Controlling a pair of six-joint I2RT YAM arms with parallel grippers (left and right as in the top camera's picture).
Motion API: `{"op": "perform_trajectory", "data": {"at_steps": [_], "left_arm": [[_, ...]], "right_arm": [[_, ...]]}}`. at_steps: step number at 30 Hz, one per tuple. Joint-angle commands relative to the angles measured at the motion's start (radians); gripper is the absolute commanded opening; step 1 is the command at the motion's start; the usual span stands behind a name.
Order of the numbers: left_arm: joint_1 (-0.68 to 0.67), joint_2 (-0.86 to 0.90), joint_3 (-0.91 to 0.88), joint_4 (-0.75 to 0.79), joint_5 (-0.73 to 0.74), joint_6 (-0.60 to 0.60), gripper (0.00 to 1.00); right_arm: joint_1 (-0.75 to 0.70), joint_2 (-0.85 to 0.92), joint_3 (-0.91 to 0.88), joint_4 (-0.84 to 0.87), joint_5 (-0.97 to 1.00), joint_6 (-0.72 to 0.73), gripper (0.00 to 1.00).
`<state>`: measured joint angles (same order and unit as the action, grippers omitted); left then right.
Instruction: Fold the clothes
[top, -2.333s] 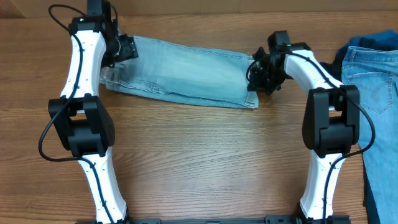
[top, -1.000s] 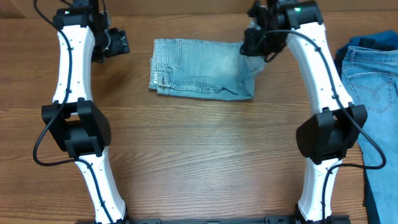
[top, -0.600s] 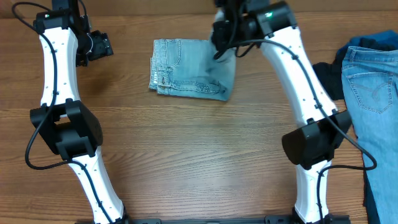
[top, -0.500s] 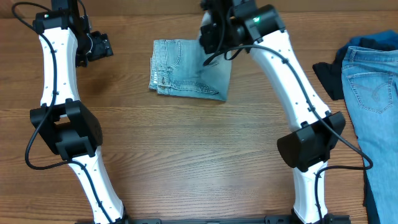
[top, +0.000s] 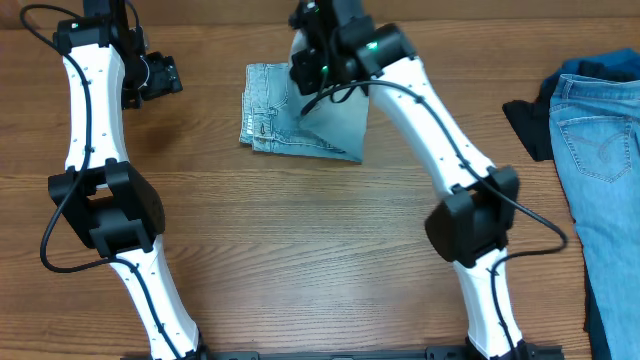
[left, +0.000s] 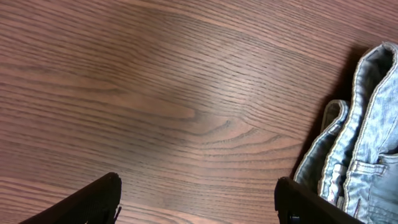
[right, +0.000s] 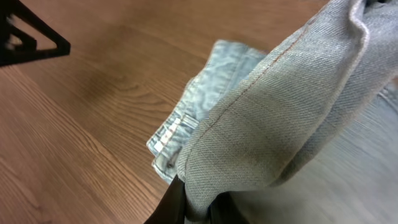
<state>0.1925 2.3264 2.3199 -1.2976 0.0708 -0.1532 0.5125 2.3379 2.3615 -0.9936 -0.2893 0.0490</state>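
Overhead: right pincer (top: 308, 72) clamped on shorts (top: 266, 115), farther left; left pincer (top: 168, 76) apart.

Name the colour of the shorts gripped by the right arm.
The shorts are pale, washed light-blue denim; the right wrist view shows it best.

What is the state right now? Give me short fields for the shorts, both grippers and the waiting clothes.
denim shorts: partly folded, far centre of table; one end lifted
right gripper: shut on the lifted end, over the folded part
left gripper: open, empty, left of the shorts, not touching
light-blue jeans: right edge, spread out, black garment beside them
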Motion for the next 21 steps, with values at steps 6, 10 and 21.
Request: {"op": "perform_trajectory", "data": {"at_steps": [6,10,21], "left_arm": [[0.005,0.007,0.028,-0.004,0.008,0.019,0.82],[0.005,0.007,0.028,-0.003,0.008,0.019,0.83],[0.002,-0.019,0.06,0.012,0.197,0.028,0.76]], "right_arm": [[0.077,0.079,-0.005,0.04,-0.027,0.001,0.05],[0.095,0.086,-0.005,0.05,-0.027,0.001,0.78],[0.032,0.036,0.056,0.023,-0.119,0.002,1.0]]}}
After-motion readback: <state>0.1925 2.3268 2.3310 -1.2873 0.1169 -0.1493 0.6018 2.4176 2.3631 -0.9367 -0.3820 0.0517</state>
